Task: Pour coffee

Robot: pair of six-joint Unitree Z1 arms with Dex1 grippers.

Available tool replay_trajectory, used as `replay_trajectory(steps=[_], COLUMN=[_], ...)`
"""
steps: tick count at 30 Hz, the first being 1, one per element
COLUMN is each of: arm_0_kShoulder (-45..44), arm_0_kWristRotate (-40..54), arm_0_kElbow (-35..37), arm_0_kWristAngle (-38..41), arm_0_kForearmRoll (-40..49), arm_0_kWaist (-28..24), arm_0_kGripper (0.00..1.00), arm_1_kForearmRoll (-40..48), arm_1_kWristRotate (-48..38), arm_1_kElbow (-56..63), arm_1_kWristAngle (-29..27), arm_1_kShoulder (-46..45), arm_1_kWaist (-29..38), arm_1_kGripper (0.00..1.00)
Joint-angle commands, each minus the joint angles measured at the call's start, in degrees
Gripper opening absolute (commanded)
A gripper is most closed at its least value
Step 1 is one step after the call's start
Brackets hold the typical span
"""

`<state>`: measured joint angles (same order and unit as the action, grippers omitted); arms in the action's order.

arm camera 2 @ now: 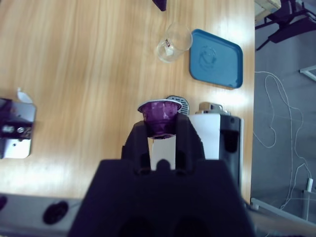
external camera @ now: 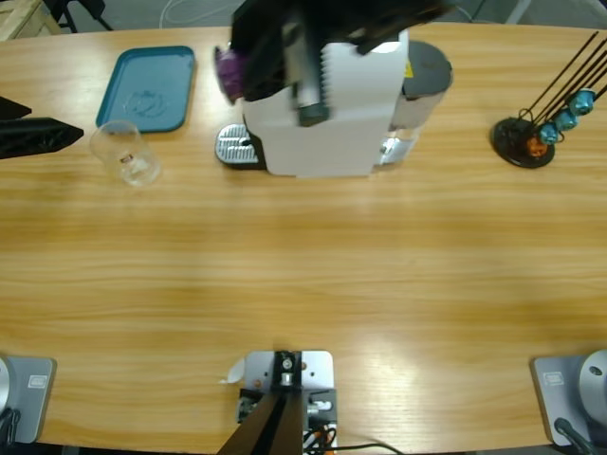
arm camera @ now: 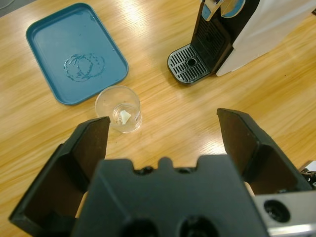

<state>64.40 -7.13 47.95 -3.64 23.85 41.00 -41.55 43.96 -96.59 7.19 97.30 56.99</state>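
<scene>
No coffee is in view. An empty clear glass (external camera: pixel 128 154) (arm camera: pixel 118 108) (arm camera 2: pixel 174 43) stands on the table near the teal tray, with a small white scrap at its bottom. My left gripper (arm camera: pixel 163 121) (external camera: pixel 66 136) is open just short of the glass, with nothing between its fingers. A white coffee machine (external camera: pixel 327 114) (arm camera: pixel 256 29) (arm camera 2: pixel 215 133) has its drip grate (external camera: pixel 232 147) (arm camera: pixel 190 64) bare. Above the machine, my right gripper (arm camera 2: pixel 159 129) (external camera: pixel 237 66) is shut on a purple capsule (arm camera 2: pixel 159 114) (external camera: pixel 228 71).
A teal tray (external camera: pixel 147 87) (arm camera: pixel 44 44) (arm camera 2: pixel 216 59) with water rings lies at the back left. A black capsule stand (external camera: pixel 526 137) holding blue and orange capsules is at the back right. A broad stretch of wooden table lies in front of the machine.
</scene>
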Motion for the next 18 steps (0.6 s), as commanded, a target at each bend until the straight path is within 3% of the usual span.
replay_trajectory(steps=[1, 18], arm_0_kShoulder=[0.19, 1.34], arm_0_kWristRotate=[0.43, 0.45], arm_0_kElbow=[-1.83, -1.81], arm_0_kWristAngle=[0.92, 0.92], arm_0_kForearmRoll=[0.67, 0.67], arm_0_kWaist=[0.49, 0.49], arm_0_kGripper=[0.945, 0.945], arm_1_kForearmRoll=[2.97, 3.83], arm_1_kWristRotate=[3.53, 6.4], arm_1_kElbow=[-0.74, -6.41], arm_1_kWristAngle=[1.77, 1.58], arm_1_kShoulder=[5.97, 12.75], arm_1_kWaist=[-5.13, -10.16], arm_1_kGripper=[0.0, 0.0])
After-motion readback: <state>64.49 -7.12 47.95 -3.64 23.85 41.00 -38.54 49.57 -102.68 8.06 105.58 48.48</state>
